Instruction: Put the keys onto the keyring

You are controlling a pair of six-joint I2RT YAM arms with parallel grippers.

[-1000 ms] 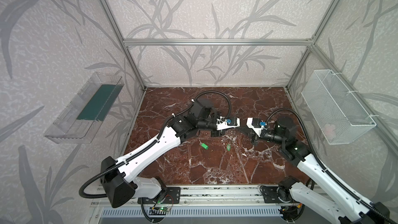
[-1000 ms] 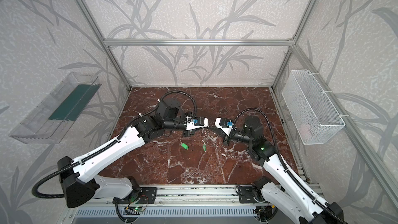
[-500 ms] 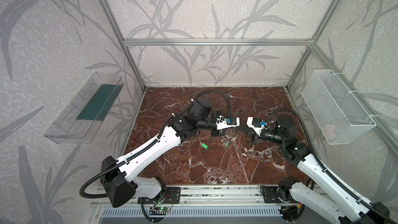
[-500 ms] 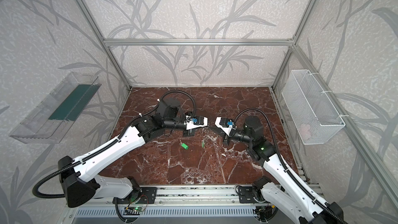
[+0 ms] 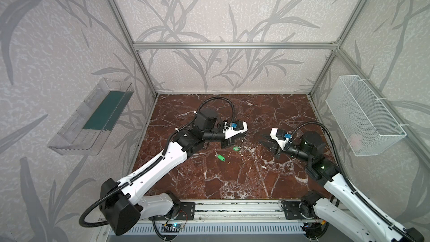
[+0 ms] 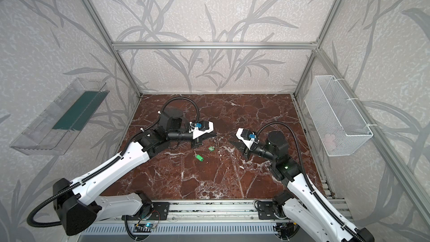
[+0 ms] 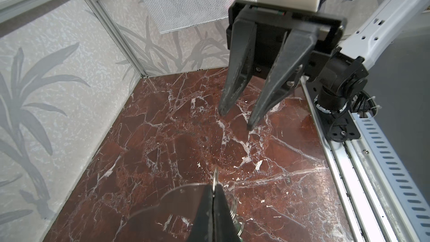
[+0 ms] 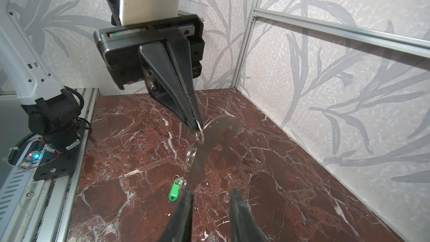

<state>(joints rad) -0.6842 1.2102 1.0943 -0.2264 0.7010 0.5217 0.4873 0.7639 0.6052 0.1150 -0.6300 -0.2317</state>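
The left gripper [image 8: 195, 125] has its jaws pressed together on a small wire ring, and from that ring the keyring [image 8: 209, 145], a flat grey crescent plate, hangs edge-on above the marble floor [image 5: 232, 182] with more wire loops [image 8: 190, 159] dangling along it. In a top view the plate is hard to make out; the left gripper [image 5: 242, 137] sits near the floor's centre, slightly toward 11 o'clock. One of the keys [image 5: 220, 157] lies flat on the marble at about 7 o'clock from that gripper, apart from it; the second green key [image 5: 236, 148] shows just below the gripper tips, and whether it hangs or rests on the floor cannot be told. The right gripper [image 7: 236, 118] faces the left one from 3 o'clock, its jaws narrowly parted and holding nothing, with a clear gap of bare marble between the two grippers. The floor toward the front rail [image 5: 232, 206] at 6 o'clock and toward the back wall [image 5: 232, 66] at 12 o'clock is open. A wire basket [image 5: 363, 117] hangs on the wall at 3 o'clock, a clear tray [image 5: 90, 117] at 9 o'clock.
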